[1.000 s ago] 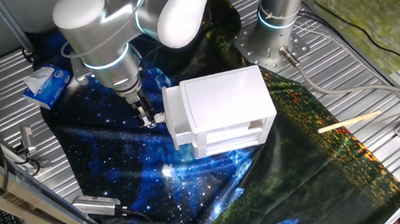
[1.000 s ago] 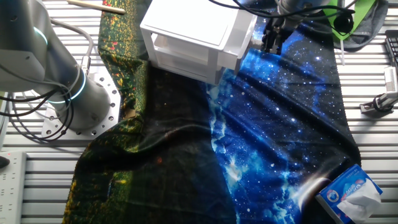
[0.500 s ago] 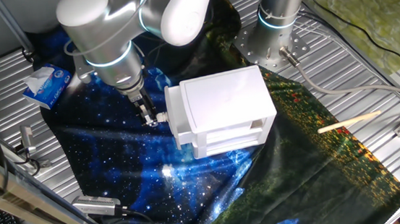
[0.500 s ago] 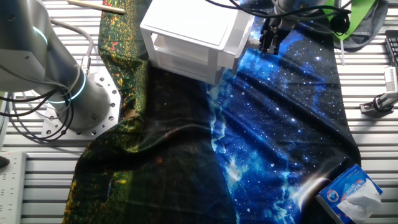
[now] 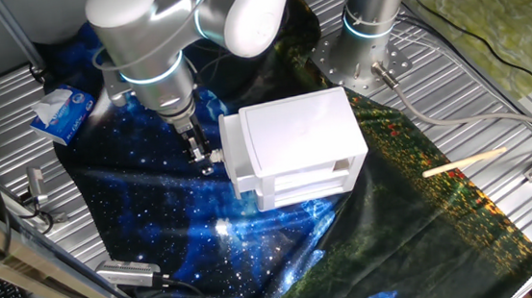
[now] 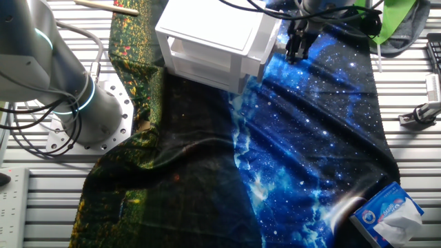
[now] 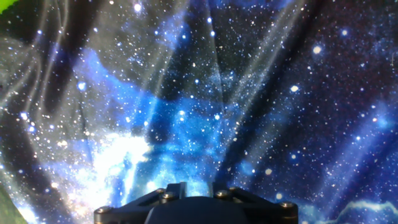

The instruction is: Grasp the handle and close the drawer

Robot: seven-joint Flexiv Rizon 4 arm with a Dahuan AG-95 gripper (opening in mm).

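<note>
Drawer [image 5: 231, 157] (contents hidden) beside fingers [image 5: 198, 155]

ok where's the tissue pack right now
The tissue pack lies on the metal table beside the starry cloth, on the handle side of the cabinet, beyond the gripper.

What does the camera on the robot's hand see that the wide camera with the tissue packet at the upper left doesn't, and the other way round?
Only the hand view shows the starry cloth's folds up close and a dark part of the hand's housing; no drawer appears there.

Only the fixed view shows the gripper beside the white drawer, at its small handle, plus the tissue packet and a wooden stick.

Both show the starry cloth.
</note>
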